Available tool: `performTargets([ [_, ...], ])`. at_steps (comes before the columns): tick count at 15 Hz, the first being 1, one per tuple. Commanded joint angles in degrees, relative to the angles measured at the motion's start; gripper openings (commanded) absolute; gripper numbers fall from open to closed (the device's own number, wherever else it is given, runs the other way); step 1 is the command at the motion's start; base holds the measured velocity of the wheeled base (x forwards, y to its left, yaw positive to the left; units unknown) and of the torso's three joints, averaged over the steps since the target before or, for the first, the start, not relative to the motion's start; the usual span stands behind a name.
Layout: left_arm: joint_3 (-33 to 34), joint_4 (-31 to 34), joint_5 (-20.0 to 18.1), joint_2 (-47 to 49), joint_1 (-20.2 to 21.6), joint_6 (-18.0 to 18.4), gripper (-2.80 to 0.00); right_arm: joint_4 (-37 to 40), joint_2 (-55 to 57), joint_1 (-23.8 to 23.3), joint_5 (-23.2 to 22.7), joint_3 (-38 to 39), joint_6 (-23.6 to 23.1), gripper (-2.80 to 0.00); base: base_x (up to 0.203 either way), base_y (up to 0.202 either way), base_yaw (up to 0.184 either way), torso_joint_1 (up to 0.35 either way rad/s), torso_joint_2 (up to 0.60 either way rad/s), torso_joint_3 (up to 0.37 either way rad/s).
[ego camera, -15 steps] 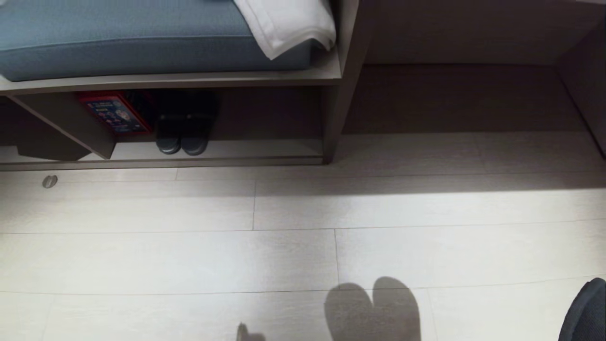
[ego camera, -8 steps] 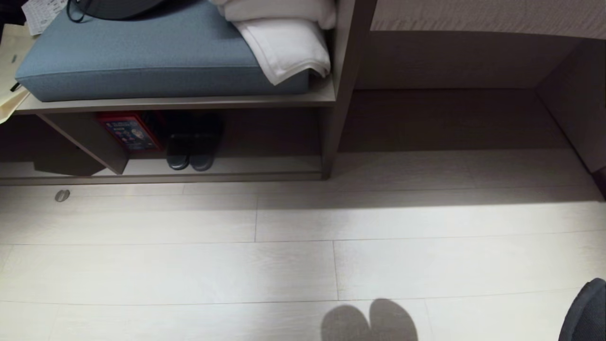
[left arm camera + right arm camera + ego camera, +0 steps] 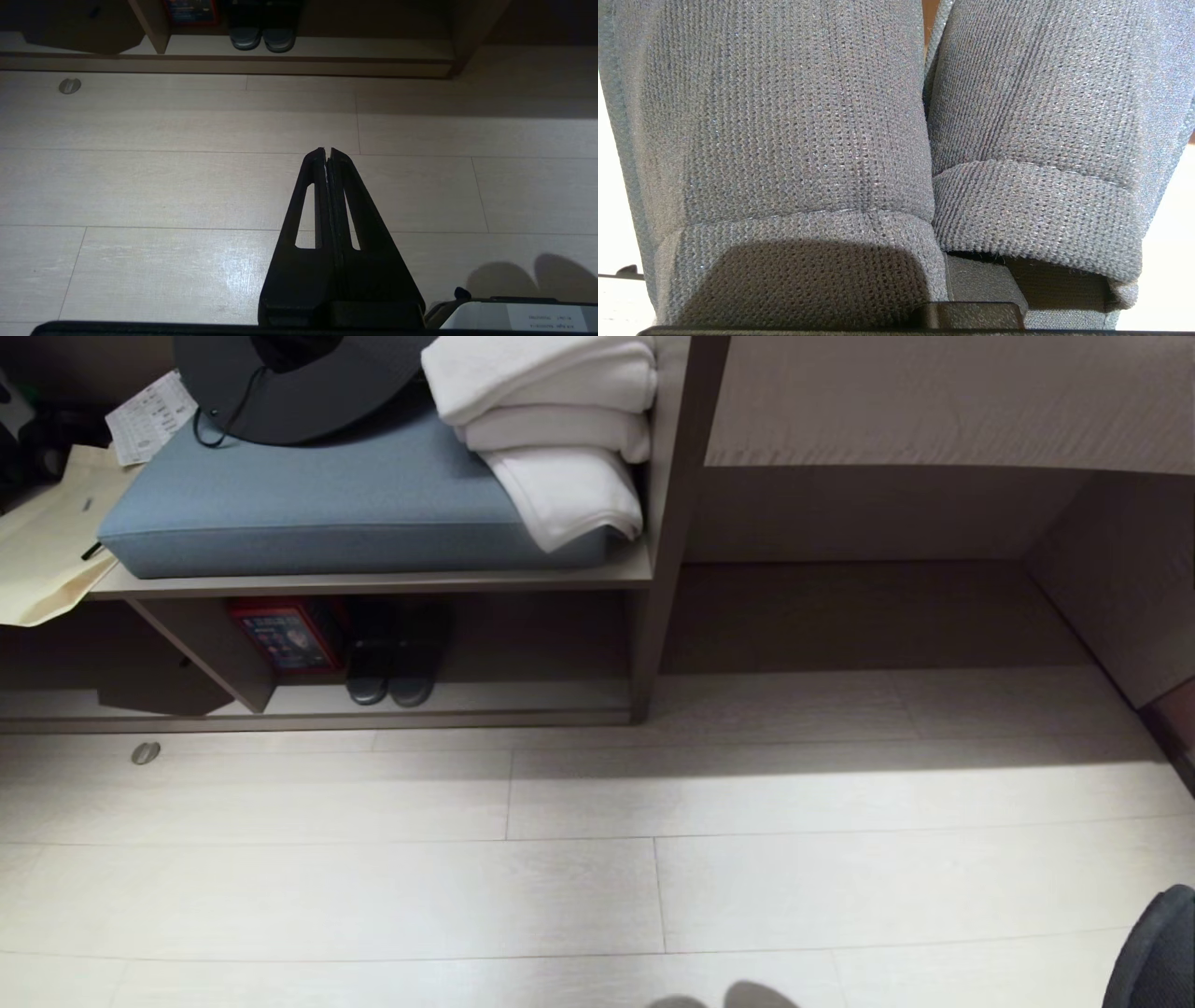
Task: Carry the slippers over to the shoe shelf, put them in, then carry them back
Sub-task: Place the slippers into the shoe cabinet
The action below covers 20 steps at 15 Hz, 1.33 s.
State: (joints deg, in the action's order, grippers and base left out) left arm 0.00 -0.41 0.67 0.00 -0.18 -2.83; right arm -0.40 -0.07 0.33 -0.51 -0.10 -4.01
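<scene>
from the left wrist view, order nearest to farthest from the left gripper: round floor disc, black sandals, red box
From the left gripper:
1. Black sandals, toes at the shelf's front edge.
2. Red box, deeper in, beside the sandals.
3. Round floor disc, on the floor before the shelf.

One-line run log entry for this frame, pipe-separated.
phase: carry | right gripper: shut on slippers | left gripper: shut, empty, above floor | shoe shelf: ahead, black sandals inside

The slippers [image 3: 794, 140], a grey-blue pair of finely ribbed knit fabric, sit side by side and touching, their wide bands filling the right wrist view. The shoe shelf [image 3: 523, 717], a low beige open-fronted cubby, stands on the floor, an upright divider toward its left end.
</scene>
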Motion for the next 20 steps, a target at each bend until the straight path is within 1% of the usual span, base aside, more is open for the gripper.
performTargets([
  [1, 0.1, -0.1, 0.0, 0.0, 0.0, -0.1, -2.8, 0.0, 0.1, 0.0, 0.0, 0.0, 0.0, -2.8, 0.0, 0.0, 0.0, 0.002, 0.0, 0.198],
  [20, 0.0, 0.0, 0.0, 0.1, 0.0, -0.2, -2.8, 0.0, 0.1, 0.0, 0.0, 0.0, 0.8, -2.8, 0.0, 0.0, 0.0, 0.003, 0.0, 0.203],
])
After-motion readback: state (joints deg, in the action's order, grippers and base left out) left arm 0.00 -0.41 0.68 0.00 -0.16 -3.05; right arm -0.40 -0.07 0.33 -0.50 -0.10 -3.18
